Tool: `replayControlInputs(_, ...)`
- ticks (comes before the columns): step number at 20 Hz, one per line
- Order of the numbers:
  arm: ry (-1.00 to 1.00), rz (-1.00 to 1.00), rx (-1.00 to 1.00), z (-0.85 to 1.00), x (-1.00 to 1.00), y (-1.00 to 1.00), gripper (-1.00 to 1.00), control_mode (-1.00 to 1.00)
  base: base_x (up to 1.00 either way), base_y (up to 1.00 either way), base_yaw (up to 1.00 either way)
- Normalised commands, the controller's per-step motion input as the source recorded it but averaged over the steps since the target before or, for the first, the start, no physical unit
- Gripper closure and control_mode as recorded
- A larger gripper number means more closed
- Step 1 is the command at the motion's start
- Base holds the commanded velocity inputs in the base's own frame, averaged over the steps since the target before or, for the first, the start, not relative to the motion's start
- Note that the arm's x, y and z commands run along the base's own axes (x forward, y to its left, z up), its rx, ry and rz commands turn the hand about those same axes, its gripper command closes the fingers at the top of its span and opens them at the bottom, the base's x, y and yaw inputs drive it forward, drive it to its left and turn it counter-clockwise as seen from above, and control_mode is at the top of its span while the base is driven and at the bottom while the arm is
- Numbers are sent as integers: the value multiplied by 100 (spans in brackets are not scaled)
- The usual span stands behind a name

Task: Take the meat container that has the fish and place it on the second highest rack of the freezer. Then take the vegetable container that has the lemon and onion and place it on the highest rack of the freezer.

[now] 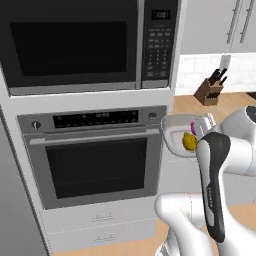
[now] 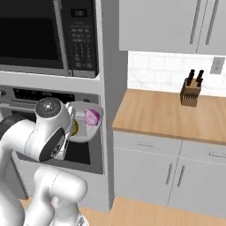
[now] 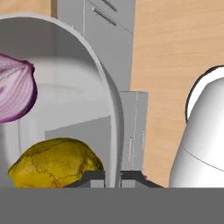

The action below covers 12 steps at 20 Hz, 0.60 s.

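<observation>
The vegetable container [image 1: 171, 131] hangs in the air in front of the oven's right edge, and it appears too in the right base view [image 2: 92, 131]. Its grey rim [image 3: 110, 103] runs between my fingertips, and my gripper [image 3: 113, 176] is shut on that rim. Inside lie the purple onion [image 3: 13, 92] and the yellow lemon [image 3: 57, 164]; both also show from the base, onion [image 2: 92, 117] and lemon [image 1: 189, 141]. The meat container and the fish are out of view. At the far left stands a tall grey panel [image 1: 11, 210]; I cannot tell whether it is the freezer.
A black-glass oven [image 1: 95, 167] sits under a microwave [image 1: 75, 45] right behind the tray. To the right runs a wooden counter [image 2: 167, 114] with a knife block [image 2: 190, 93], grey cabinets below it. My own white arm [image 2: 48, 132] crowds the near side.
</observation>
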Motion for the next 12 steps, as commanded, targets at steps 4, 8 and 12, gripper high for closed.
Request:
replayControlInputs(4, 0, 0, 0, 0, 0, 0, 100, 100, -10, 100, 13)
replayControlInputs(8, 0, 0, 0, 0, 0, 0, 100, 100, -16, 100, 10)
replayControlInputs(12, 0, 0, 0, 0, 0, 0, 100, 100, -27, 100, 11)
